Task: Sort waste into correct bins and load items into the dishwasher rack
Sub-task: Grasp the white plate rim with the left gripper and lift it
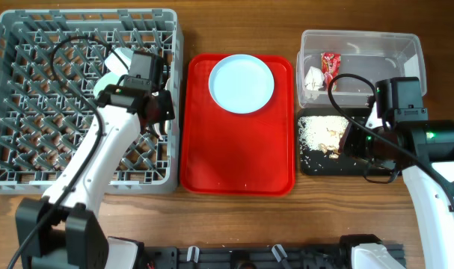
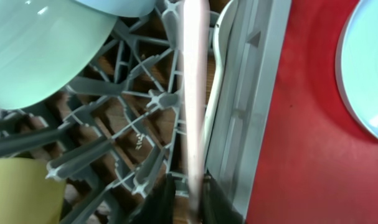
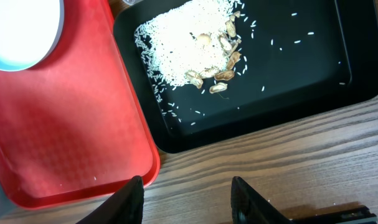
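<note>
My left gripper (image 1: 155,104) (image 2: 190,186) hangs over the right side of the grey dishwasher rack (image 1: 32,112) (image 2: 251,93), shut on the blurred handle of a white plastic utensil (image 2: 193,93); fork or spoon, I cannot tell. A second white utensil (image 2: 217,87) lies along the rack wall. The rack holds a pale green bowl (image 2: 39,50) (image 1: 114,63), a pale blue bowl (image 2: 120,5) and the yellow cup (image 2: 20,193). The pale blue plate (image 1: 241,84) (image 3: 14,31) sits on the red tray (image 1: 238,157). My right gripper (image 1: 350,142) (image 3: 185,190) is open and empty by the black tray (image 3: 301,74).
The black tray (image 1: 316,163) holds rice and beige-brown food scraps (image 1: 320,131) (image 3: 195,53). The clear tub (image 1: 376,45) at the back right holds the red wrapper (image 1: 330,63) and the white paper scrap (image 1: 315,77). A few grains lie on the red tray (image 3: 64,124).
</note>
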